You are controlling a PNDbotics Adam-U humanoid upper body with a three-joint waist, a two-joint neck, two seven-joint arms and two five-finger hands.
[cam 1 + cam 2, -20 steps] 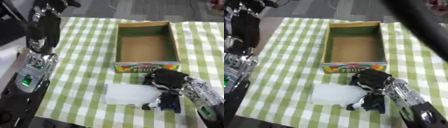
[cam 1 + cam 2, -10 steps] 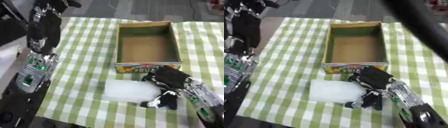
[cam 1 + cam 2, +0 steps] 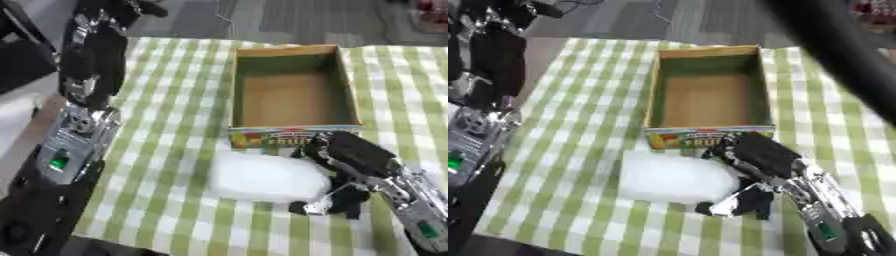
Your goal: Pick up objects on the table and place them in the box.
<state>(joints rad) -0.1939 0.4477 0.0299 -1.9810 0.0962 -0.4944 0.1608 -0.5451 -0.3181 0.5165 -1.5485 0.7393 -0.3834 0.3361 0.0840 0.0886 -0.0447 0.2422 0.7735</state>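
Right hand (image 3: 354,157) reaches in from the lower right and lies against the right edge of a pale, soft-looking white bundle (image 3: 262,176), its dark fingers curled round that edge; how far they wrap underneath is hidden by the bundle itself. Below the hand a silvery, crinkled bit and a dark shape show, too blurred to make out. The forearm runs off the lower right corner of the left eye view. In the right eye view a dark blurred bar crosses the upper right corner and covers part of the cloth there.

Left arm (image 3: 83,100) stands along the left side, black and silver with a small green light; its dark hand shows at the top left of both views.

An open cardboard box (image 3: 294,95) sits on the worktop (image 3: 166,150), which is covered in a green-and-white checked cloth. The box has a brown floor, greenish inner walls and a colourful printed front panel (image 3: 280,140), whose lettering is partly covered by the hand. The white bundle is held a little above the cloth just in front of that panel, outside the box, rounded and slightly translucent.
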